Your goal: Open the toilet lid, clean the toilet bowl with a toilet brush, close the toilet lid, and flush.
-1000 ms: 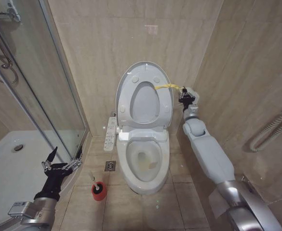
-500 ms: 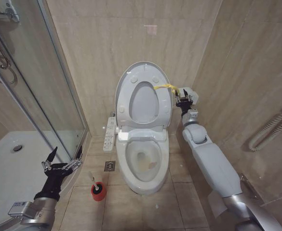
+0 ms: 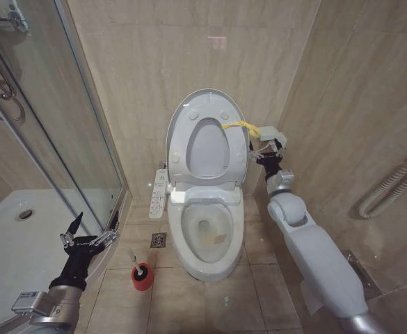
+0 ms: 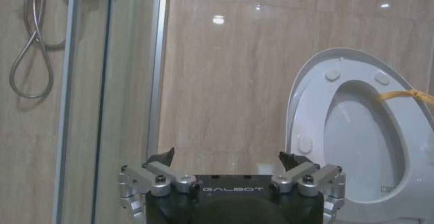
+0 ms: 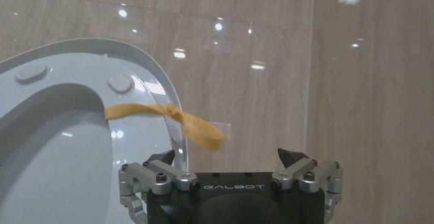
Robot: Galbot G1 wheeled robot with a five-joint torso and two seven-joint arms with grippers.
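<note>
Lid [image 3: 206, 142] stands raised against the wall; opening step complete. Right tool [image 3: 267, 151], fingers apart, sits beside its tag. Left tool [image 3: 86, 233] apart, idle. Next: grasp brush [image 3: 136, 261] by bowl [image 3: 206, 236].

The left gripper [image 4: 230, 159] hangs with its fingers spread apart, facing the tiled wall [image 4: 224, 76]. The toilet lid [image 4: 359, 132] stands raised, its yellow loop tag [image 4: 407, 95] dangling.

You're in a small tiled bathroom: floor toilet bowl [image 3: 204, 236], glass shower stall [image 3: 43, 139] (hose inside), beige wall tiles [image 3: 154, 62].
</note>
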